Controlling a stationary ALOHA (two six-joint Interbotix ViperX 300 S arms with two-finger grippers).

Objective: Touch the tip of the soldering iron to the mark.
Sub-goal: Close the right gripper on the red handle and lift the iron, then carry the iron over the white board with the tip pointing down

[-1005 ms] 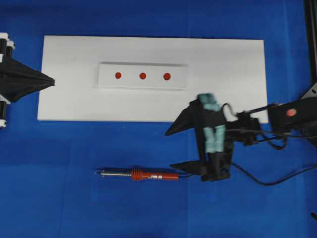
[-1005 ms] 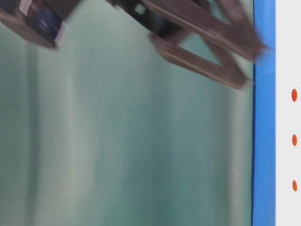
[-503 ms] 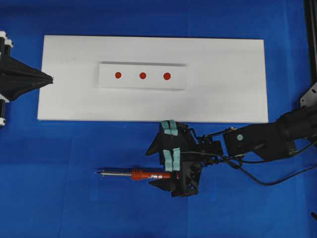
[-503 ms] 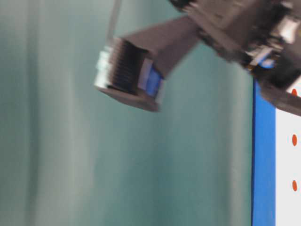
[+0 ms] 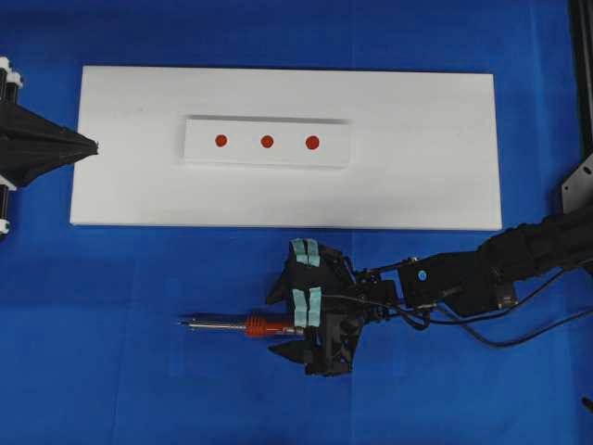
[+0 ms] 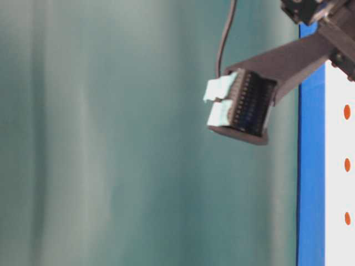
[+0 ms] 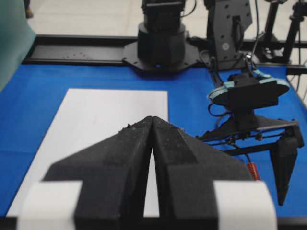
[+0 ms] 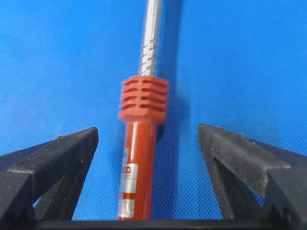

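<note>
Soldering iron: lies flat on the blue table cover, below the white board, shaft pointing to the left of the overhead view. Its ribbed red collar and silver shaft show plainly in the right wrist view.
Tip: rests on the blue cover at the far left end of the shaft, well apart from the board and the dots.
Mark: the middle red dot of three in a row on a raised white strip, near the top middle of the board; nothing covers it or touches it.
Outer dots: one to each side of the mark, on the same strip.
White board: a long flat rectangle under the strip, between the two arms.
Right gripper: low over the rear of the red handle, jaws spread wide apart, one to each side of the handle with clear gaps; not touching it in the wrist view. Pale green tape is on its fingers.
Left gripper: at the left edge of the board, its black fingers pressed together with nothing between them.
Cord: a black cord loops over the cover at the right, beside the right arm.
In the way: the right gripper hides the back of the handle from above.
</note>
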